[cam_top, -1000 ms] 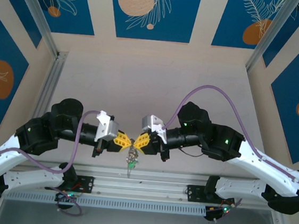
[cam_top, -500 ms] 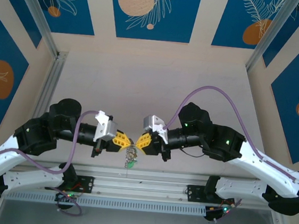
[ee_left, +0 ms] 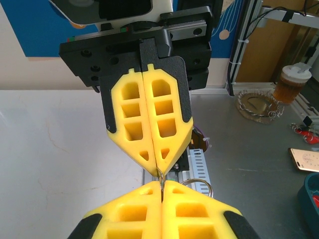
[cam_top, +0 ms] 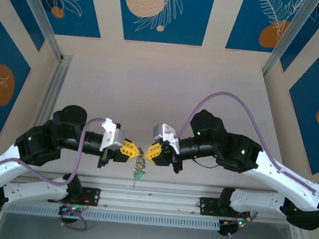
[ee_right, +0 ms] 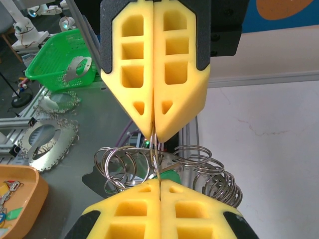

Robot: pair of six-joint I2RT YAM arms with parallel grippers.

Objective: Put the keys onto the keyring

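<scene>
Arms reach toward each other in the view from above, over the front part of the pale table (cam_top: 162, 94). The left gripper (cam_top: 135, 150) and the right gripper (cam_top: 149, 151) meet tip to tip, very close together. Each one has its yellow fingers pressed together. A small bunch of silver rings (cam_top: 139, 164) hangs just under the spot where they meet. A green key tag (cam_top: 140, 175) dangles at the bottom of the bunch. The keys are too small to make out here.

In the left wrist view, the left gripper (ee_left: 162, 185) sits at the bottom. Its jaws are closed tight on a thin wire, which is the keyring (ee_left: 161, 178). The right gripper (ee_left: 160, 167) points down from the top and pinches the same wire. One silver ring pokes out just to the right of the tips. Far off to the right are a cup with a drink (ee_left: 290, 85) and a phone (ee_left: 305, 159).

In the right wrist view, the right gripper (ee_right: 159, 183) sits at the bottom, closed on the keyring (ee_right: 155, 157). The left gripper (ee_right: 154, 134) comes down from the top and pinches it too. The silver rings hang behind, on both sides of the wire. The green key tag (ee_right: 172, 177) peeks out between them. A green basket (ee_right: 60, 59) stands far back on the left. The corner of an orange tray (ee_right: 15, 204) is low on the left.
</scene>
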